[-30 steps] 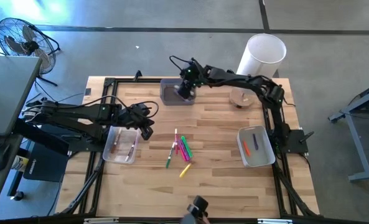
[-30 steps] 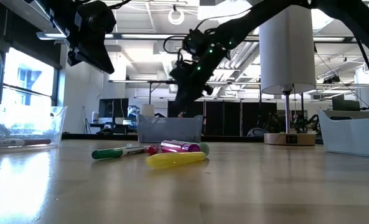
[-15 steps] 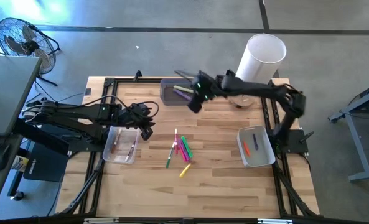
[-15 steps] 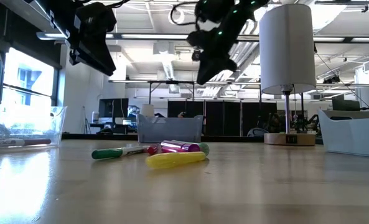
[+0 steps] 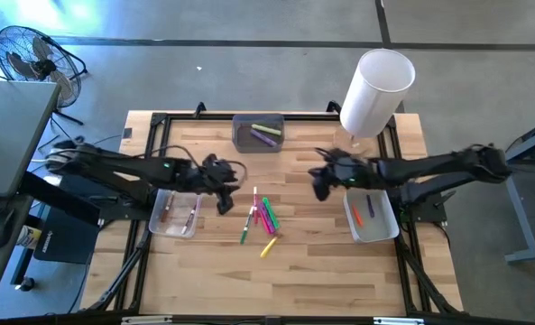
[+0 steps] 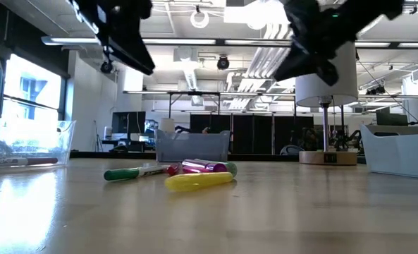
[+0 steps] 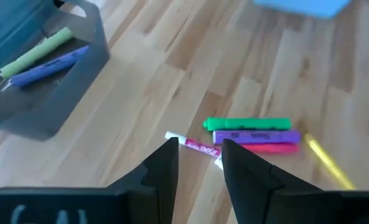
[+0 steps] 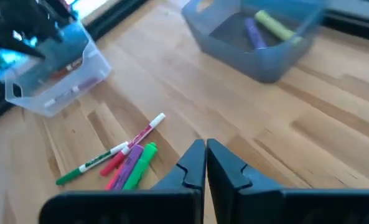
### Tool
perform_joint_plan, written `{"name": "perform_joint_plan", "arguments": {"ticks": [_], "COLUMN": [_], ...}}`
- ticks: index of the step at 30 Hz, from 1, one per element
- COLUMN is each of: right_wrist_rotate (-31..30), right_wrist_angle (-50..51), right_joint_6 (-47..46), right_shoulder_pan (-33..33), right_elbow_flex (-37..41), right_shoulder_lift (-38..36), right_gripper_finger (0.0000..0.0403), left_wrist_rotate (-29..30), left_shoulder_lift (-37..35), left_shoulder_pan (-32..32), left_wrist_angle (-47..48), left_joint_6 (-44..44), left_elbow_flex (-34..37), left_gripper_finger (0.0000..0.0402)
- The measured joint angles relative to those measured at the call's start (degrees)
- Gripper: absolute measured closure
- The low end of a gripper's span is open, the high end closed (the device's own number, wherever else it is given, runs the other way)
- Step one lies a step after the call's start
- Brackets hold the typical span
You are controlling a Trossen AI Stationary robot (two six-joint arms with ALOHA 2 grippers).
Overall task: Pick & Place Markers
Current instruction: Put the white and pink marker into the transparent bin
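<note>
Several loose markers point(image 5: 262, 217) lie in a small pile mid-table: green, purple, pink, yellow and a white-and-red one. They also show in the left wrist view point(image 7: 252, 135) and the right wrist view point(image 8: 131, 163). My left gripper point(image 5: 224, 200) hangs above the table just left of the pile, open and empty point(image 7: 196, 163). My right gripper point(image 5: 319, 187) hangs right of the pile, shut and empty point(image 8: 206, 158). A grey bin point(image 5: 258, 134) at the far edge holds a yellow-green and a purple marker.
A clear bin point(image 5: 177, 210) with markers stands left of the pile. A white tray point(image 5: 371, 212) with an orange and a purple marker stands at the right. A lamp with a white shade point(image 5: 375, 81) stands at the far right. Bare wood lies near the front edge.
My right gripper has come up from the grey bin and swung toward the table's near and right side, ending right of the pile. My left gripper has gone a little toward the right and near, closer to the pile. The loose markers have stayed put.
</note>
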State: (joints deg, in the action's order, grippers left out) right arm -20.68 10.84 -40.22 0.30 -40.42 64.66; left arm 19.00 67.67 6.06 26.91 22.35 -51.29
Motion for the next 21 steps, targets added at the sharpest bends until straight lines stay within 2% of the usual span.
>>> {"name": "perform_joint_plan", "arguments": {"ticks": [5,12,16,21], "right_wrist_rotate": [-1.0,5.7,8.1,11.0], "right_wrist_angle": [0.3,2.2,4.7,5.0], "right_joint_6": [-0.1,3.4,6.7,13.0], "right_shoulder_pan": [0.5,-1.0,-1.4,-1.5], "right_elbow_flex": [8.1,14.5,15.0,15.1], "right_shoulder_lift": [-11.5,-24.5,-28.4,-29.9], "right_gripper_finger": [0.0401,0.0402,0.0401,0.0401], "left_wrist_rotate": [2.9,1.2,1.1,0.8], "left_shoulder_lift": [10.5,24.2,30.4,36.0], "left_shoulder_pan": [2.0,1.8,1.8,1.0], "left_wrist_angle": [4.1,16.9,20.5,21.2], "left_joint_6": [5.6,20.6,25.4,33.7], "left_elbow_flex": [-9.0,-22.9,-29.2,-33.2], "left_gripper_finger": [0.0283,0.0283,0.0283,0.0283]}}
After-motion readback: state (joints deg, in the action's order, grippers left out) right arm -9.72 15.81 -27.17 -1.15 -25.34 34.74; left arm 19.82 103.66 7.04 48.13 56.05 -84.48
